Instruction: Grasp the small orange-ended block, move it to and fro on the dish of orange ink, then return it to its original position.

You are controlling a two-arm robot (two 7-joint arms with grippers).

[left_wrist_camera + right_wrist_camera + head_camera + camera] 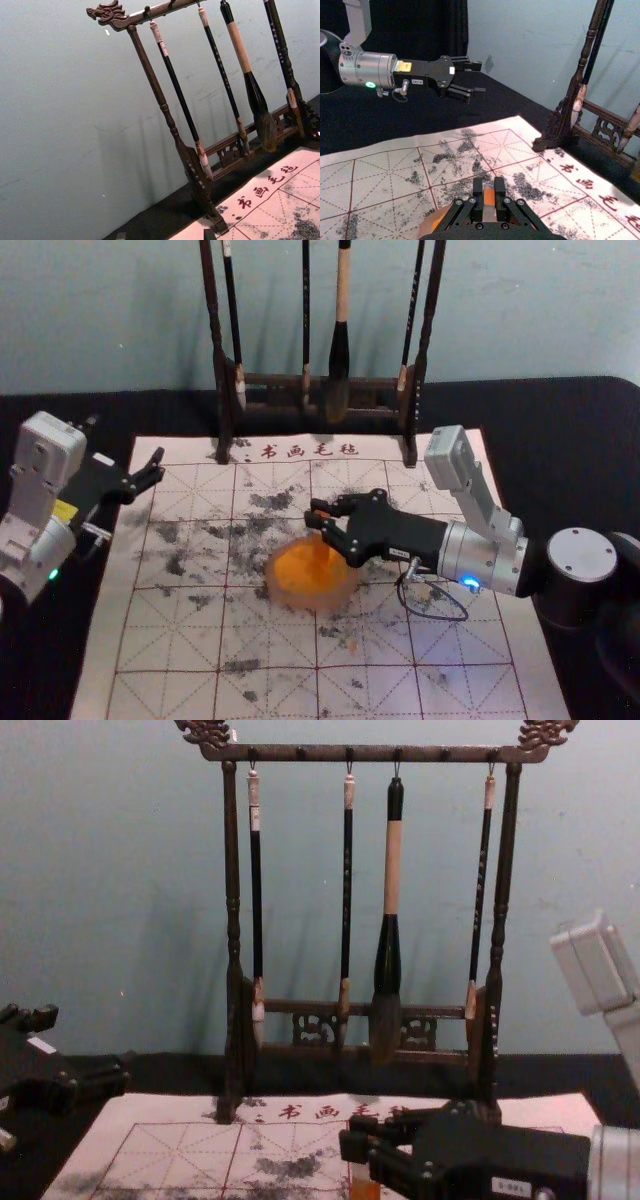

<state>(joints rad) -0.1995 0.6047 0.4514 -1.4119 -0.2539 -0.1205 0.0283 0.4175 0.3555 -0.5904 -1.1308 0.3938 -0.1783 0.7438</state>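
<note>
Right gripper [328,524]: over the dish of orange ink [341,592], near mid-mat, reaching in from the right. Jaws closed on the orange-ended block [489,197], held between the tips, above the ink; contact with it can't be told. Left gripper [124,446]: off the mat's [145,650] far left side, jaws spread, nothing between. Brush rack [224,410] at the far edge.

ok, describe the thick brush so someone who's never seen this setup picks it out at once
Find the dark wooden rack standing at the far end of the mat. From its top rail hang four brushes; take the third from the robot's left, the thick brush. It's far fatter than the three slim brushes, with a pale band between black sections.
</note>
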